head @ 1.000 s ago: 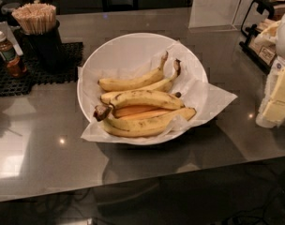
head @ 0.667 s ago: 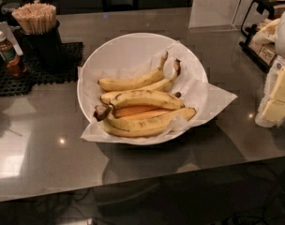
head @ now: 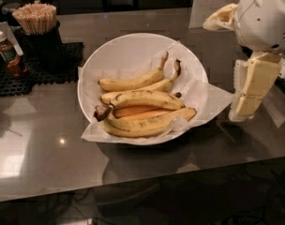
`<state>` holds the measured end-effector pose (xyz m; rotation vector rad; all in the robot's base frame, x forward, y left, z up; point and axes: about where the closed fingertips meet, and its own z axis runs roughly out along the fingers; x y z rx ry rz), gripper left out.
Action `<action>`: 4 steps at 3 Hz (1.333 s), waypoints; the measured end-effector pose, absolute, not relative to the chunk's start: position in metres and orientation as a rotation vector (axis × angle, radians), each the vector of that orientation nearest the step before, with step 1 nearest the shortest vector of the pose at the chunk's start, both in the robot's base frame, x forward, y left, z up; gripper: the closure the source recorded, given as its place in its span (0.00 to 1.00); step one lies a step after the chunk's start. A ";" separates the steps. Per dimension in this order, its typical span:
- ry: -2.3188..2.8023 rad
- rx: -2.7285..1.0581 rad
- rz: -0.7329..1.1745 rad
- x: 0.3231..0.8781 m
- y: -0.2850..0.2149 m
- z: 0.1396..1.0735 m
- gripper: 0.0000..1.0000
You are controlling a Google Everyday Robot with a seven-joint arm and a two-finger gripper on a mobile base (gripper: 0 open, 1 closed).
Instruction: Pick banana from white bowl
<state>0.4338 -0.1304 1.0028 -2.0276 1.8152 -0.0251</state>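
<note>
End effector has come in from the right edge since the earlier frame. More of the white arm now shows at upper right. Bowl and fruit lie as they did.

End effector: cream-coloured and pointing down. It hangs over the worktop just right of the white bowl, near the corner of paper that spills over the bowl's right rim. It touches neither bowl nor fruit. Open or closed: fully open.

Banana: in the white bowl, on top of the pile. It lies across the middle with its curve arched upward. The blotched neck and dark stem end point left, toward the bowl's left wall. The bowl's right rim lies between it and the end effector.

Other bananas: two yellow ones lie behind it, their stems sticking up toward the back right, one stem dark at the tip. Orange-tinted ones are tucked beneath it. A further yellow one runs along the front of the pile, curved the opposite way.

White bowl: wide and round, lined with crumpled white paper, standing at the centre of the worktop.

Left side: a black mat carries a black cup of wooden sticks. A brown bottle with a white cap stands just left of the cup.

Worktop: dark grey and glossy, with light reflections at lower left.
</note>
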 end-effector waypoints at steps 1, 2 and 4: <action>1.614 -2.145 0.095 0.432 -0.091 1.011 0.00; 1.525 -2.175 0.227 0.434 -0.070 1.007 0.00; 1.547 -2.146 0.385 0.461 -0.050 0.983 0.00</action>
